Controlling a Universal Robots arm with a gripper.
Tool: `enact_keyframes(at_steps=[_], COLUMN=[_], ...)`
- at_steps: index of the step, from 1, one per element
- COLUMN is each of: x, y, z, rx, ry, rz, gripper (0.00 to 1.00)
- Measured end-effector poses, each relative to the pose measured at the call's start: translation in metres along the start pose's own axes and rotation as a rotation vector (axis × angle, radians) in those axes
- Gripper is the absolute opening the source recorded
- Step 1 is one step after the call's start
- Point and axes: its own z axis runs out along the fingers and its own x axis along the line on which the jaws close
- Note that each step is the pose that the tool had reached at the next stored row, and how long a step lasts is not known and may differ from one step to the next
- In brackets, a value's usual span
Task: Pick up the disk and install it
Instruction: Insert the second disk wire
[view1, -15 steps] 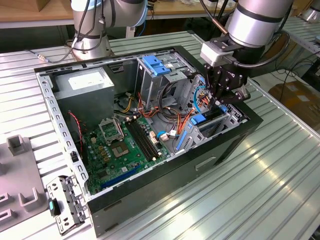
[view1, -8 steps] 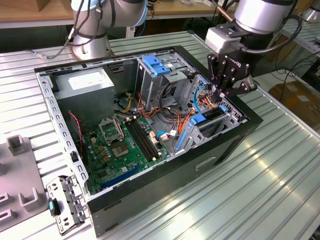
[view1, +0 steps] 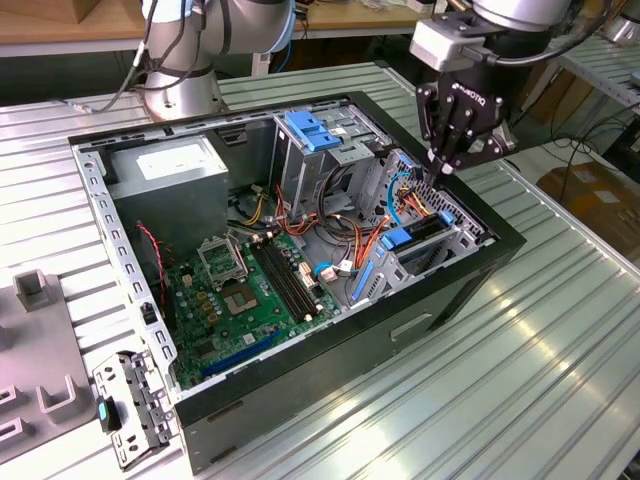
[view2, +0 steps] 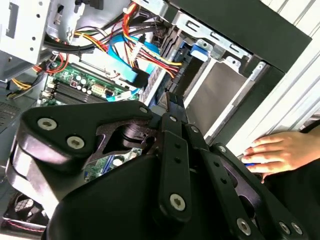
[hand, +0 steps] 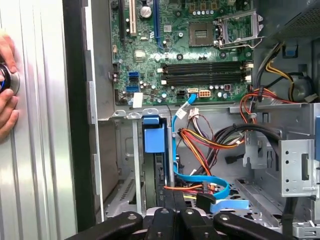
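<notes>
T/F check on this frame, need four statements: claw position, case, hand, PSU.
1. The claw hangs over the drive-bay end of the computer case, at the exterior view's right. True.
2. The case is closed. False: its side is open, with the motherboard exposed.
3. A person's hand rests on the table beside the case. True.
4. The power supply lies on the table outside the case. False: it sits inside the case, in a corner.

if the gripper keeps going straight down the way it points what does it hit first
Most likely the drive bay at the case's front corner, with its blue-railed slot and cables directly under the gripper. Depth is hard to judge.
</notes>
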Motion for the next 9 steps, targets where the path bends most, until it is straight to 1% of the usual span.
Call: enact_keyframes(at_steps=[3,4,5,7,8,9], x=[-0.0074,-0.01,-0.0127,-0.0193,-0.0232,-0.0284], y=[-0.0015,-0.002,-0.0023,-0.0027,-0.0028,-0.0032], z=[-0.0005,-0.0006,-0.0007,-0.0013,-0.0015,-0.0018], rx=[-0.0055,-0.0088,-0.0125,-0.0188,-0.0237,-0.0312], ry=[0.0197,0.0266,0.0352,0.0599,0.0753,0.0907], rz=[-0.001,-0.002,-0.002,-0.004,-0.005,-0.006], gripper=[0.11,0.11,0.11,0.11,0.11,0.11])
